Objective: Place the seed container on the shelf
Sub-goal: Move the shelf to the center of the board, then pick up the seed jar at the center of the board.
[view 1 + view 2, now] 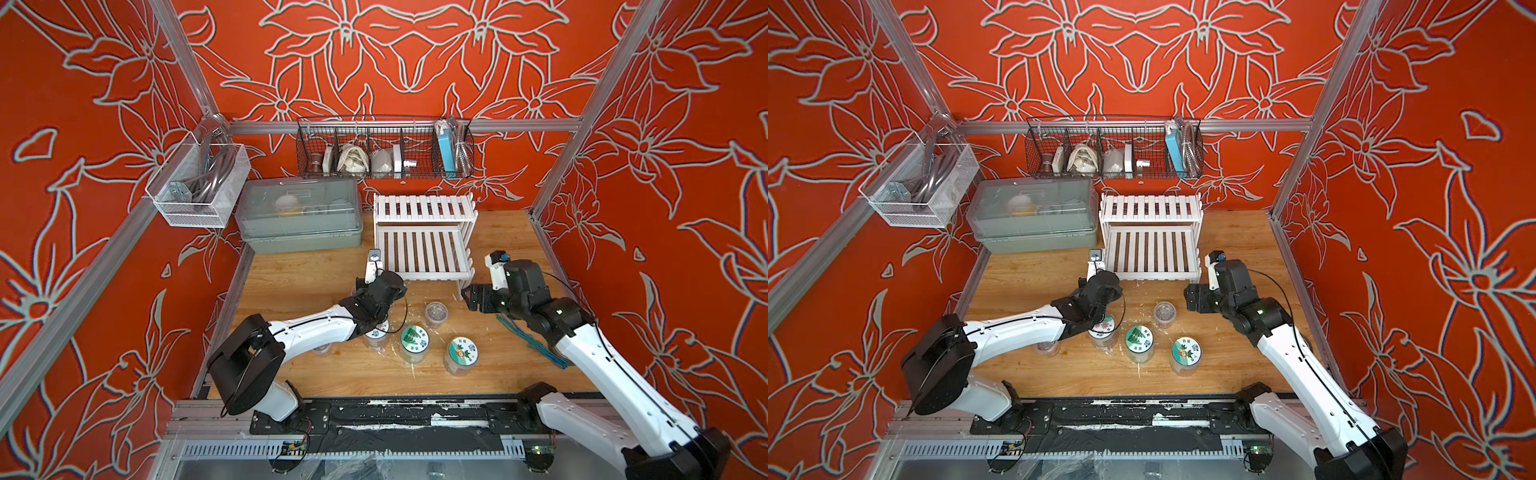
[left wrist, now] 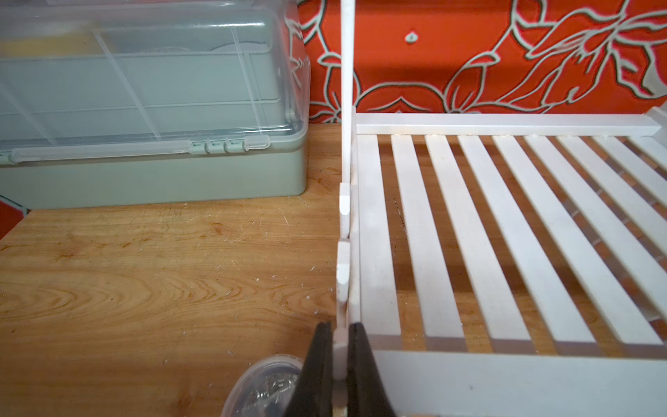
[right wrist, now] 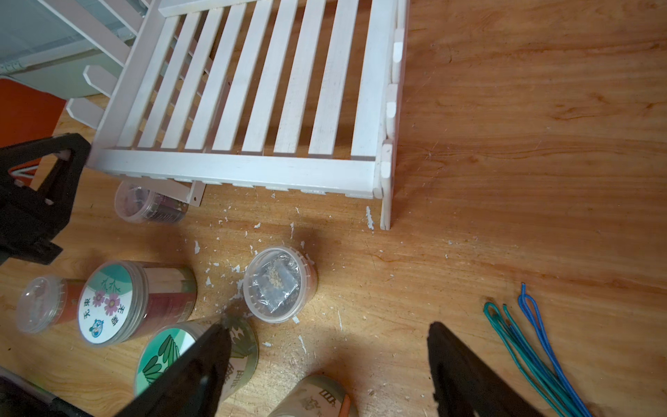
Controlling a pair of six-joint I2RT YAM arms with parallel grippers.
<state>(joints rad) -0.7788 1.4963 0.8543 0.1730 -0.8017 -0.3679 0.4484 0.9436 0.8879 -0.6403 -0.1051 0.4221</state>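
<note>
On the wooden tabletop (image 1: 299,282), just on the near side of the small white two-tier slatted shelf (image 1: 428,274), stands the small clear plastic tub (image 1: 435,313) with a seed sachet under its see-through lid (I take this for the seed container, since the right arm points at it). The left gripper (image 2: 339,332) is pinched tight on the front edge of the shelf's left side panel, which looks to me like bracing. The right gripper (image 3: 328,361) hangs above the table with its jaws apart and nothing between them. The tub sits just left of it and slightly nearer, ahead of the gap and touching neither finger. To pick it up well, I'd say the jaws should come down centred over the tub and straddle it squarely, then close gently, since thin plastic will flex. The jar with the green leaf lid (image 1: 413,338) stands close by on the near side, so one finger could clip it. The tub must then clear the shelf's front rail before settling on the slats.
</note>
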